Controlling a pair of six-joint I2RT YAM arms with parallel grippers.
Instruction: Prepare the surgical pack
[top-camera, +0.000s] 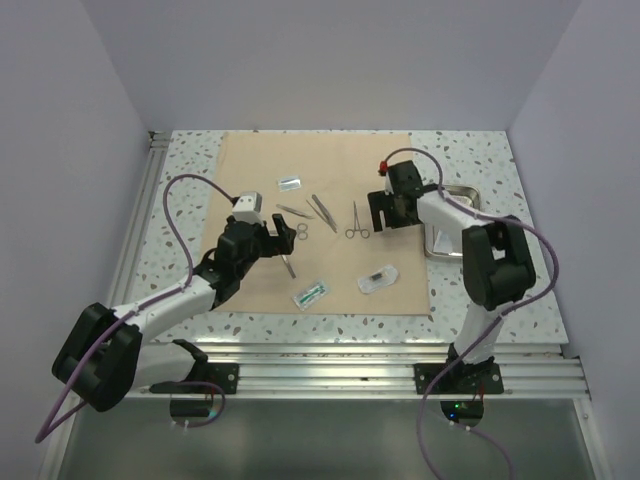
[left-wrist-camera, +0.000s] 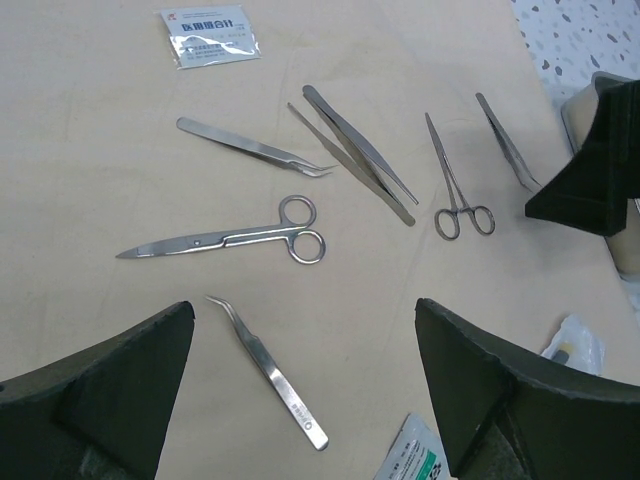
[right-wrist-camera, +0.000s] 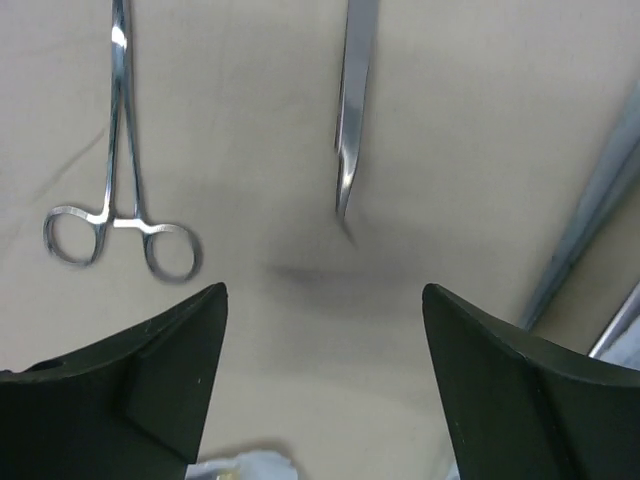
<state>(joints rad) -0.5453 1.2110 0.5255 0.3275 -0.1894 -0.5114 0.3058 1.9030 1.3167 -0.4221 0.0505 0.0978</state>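
Right end effector wide open, nothing held, low over the cloth. Straight tweezers lie flat on the cloth just ahead of its fingertips, not touching. Ring-handled clamp ahead and off to its left in the wrist view, also loose. Steel tray just beside this end effector on the side away from the other arm, sitting at the cloth's edge; can't tell if it overlaps the cloth, arm hides part of it. No tools visible in the part that shows.

Left end effector also wide open, empty. Curved tweezers right under it, between the fingers. Scissors just ahead, then fine tweezers and long forceps further ahead. White packet farthest out, green packet and clear packet near its right finger.

Progress: looks early. Cloth is spread flat on the tabletop, tools and several packets scattered singly on it, no fold started. Likely left: get tools and packets into the tray, set the tray on the cloth, fold the cloth into a bundle.
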